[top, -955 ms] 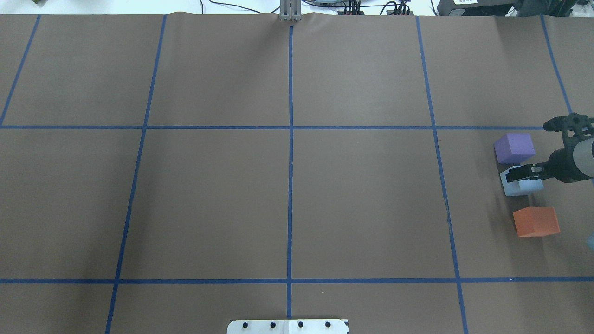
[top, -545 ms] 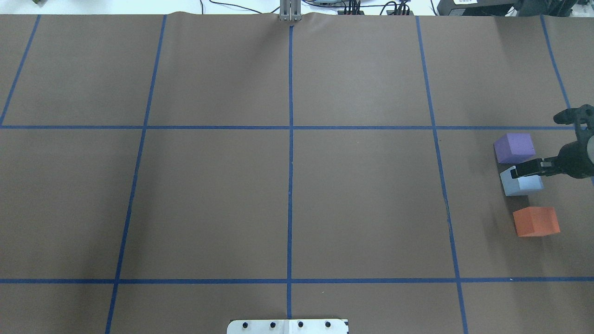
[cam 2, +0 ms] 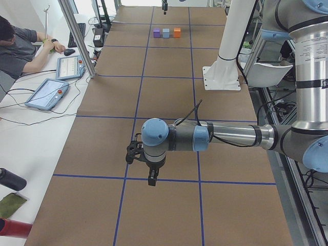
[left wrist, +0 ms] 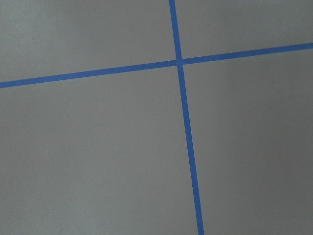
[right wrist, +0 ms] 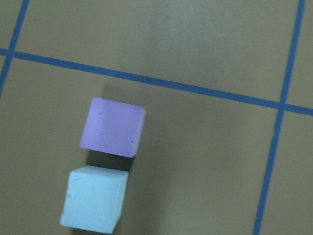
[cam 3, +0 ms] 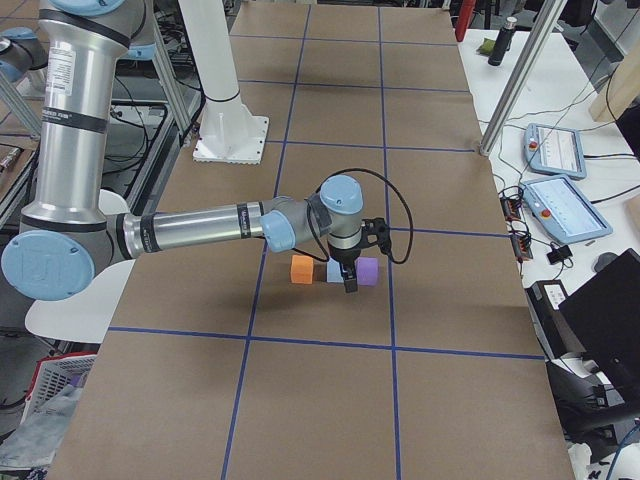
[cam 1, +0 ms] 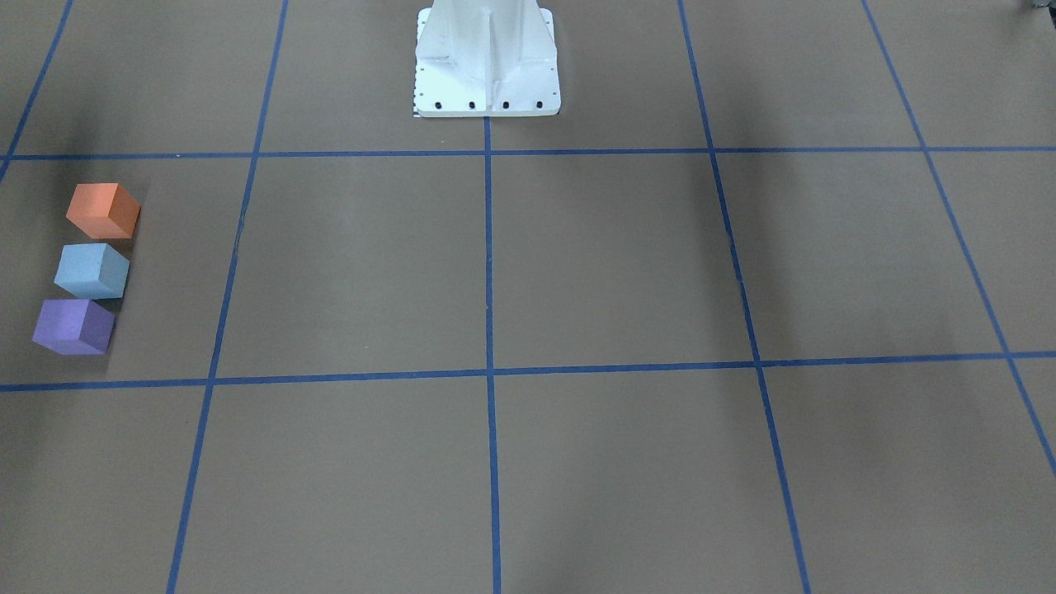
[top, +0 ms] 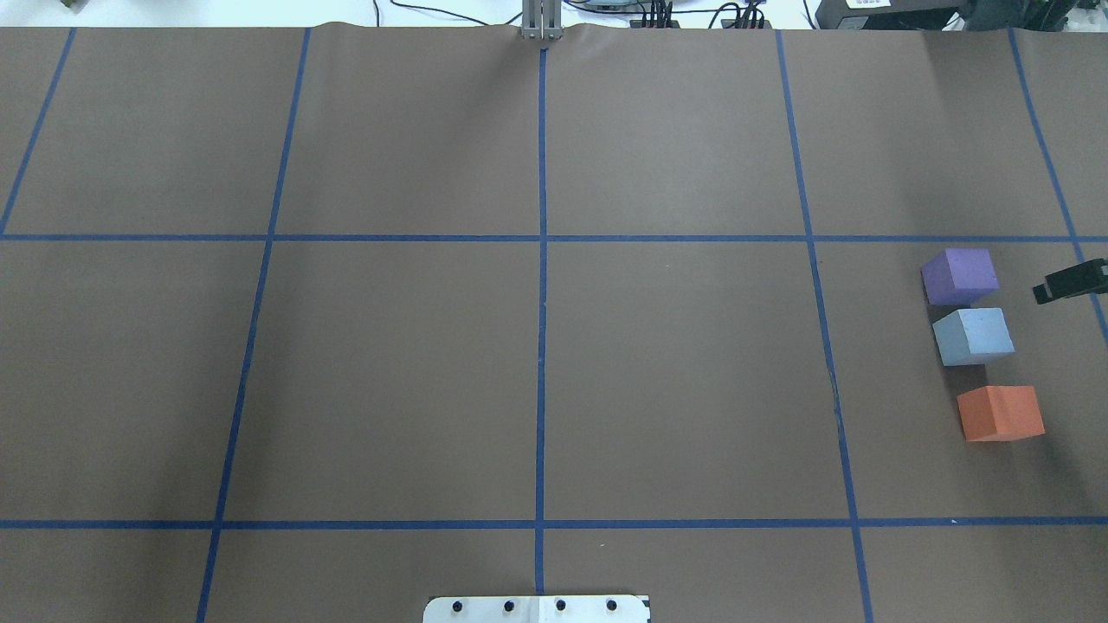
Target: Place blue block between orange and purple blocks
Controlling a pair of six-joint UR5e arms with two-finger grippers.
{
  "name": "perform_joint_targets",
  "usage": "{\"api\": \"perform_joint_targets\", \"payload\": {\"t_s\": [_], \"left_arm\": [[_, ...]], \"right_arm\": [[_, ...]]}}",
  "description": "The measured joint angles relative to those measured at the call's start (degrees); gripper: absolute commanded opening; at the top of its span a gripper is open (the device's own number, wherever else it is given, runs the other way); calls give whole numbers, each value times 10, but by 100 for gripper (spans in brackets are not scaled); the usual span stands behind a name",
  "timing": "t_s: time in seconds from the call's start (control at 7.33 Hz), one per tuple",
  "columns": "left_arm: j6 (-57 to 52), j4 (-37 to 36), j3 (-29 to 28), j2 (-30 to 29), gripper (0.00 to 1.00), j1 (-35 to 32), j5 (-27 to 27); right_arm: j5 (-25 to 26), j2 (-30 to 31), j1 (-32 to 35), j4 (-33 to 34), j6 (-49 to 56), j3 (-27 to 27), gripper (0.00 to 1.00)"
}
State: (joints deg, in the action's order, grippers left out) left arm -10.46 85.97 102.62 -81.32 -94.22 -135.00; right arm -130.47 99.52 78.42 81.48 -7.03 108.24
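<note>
The blue block [top: 973, 336] rests on the table between the purple block [top: 959, 275] and the orange block [top: 1001, 413], at the right edge of the overhead view. The row also shows in the front view: orange [cam 1: 103, 209], blue [cam 1: 92, 270], purple [cam 1: 74, 326]. The right wrist view shows the purple [right wrist: 113, 126] and blue [right wrist: 95, 198] blocks from above. My right gripper [cam 3: 349, 280] hangs above the row, empty; one finger [top: 1071, 282] shows in the overhead view. My left gripper [cam 2: 150, 179] hovers over bare table far from the blocks; it is empty, but I cannot tell whether it is open or closed.
The robot's white base plate [top: 537, 608] sits at the table's near middle edge. Blue tape lines [top: 542, 260] grid the brown table. An operator [cam 2: 20, 46] and tablets [cam 2: 47, 93] are beside the far table edge.
My right gripper has drawn back to the right, off the blue block and almost out of the overhead view. The blue block stays between purple and orange.
</note>
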Motion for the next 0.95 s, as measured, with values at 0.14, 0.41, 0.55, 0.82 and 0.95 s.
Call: {"api": "perform_joint_targets", "payload": {"t_s": [0.14,0.41,0.55,0.82,0.95], "left_arm": [[-2,0,0,0,100,0,0],[-4,0,0,-2,100,0,5],[-6,2,-1,-3,100,0,8],[-13,17,-4,-10,100,0,25],[-13,21,-5,-15,100,1,28]], "right_arm": [[-2,-5,49,69,90,2,99],[-3,-5,88,133,167,-1,99],[-3,-2,92,140,175,-1,99],[-2,2,94,143,177,-1,99],[-2,3,94,143,177,1,100]]}}
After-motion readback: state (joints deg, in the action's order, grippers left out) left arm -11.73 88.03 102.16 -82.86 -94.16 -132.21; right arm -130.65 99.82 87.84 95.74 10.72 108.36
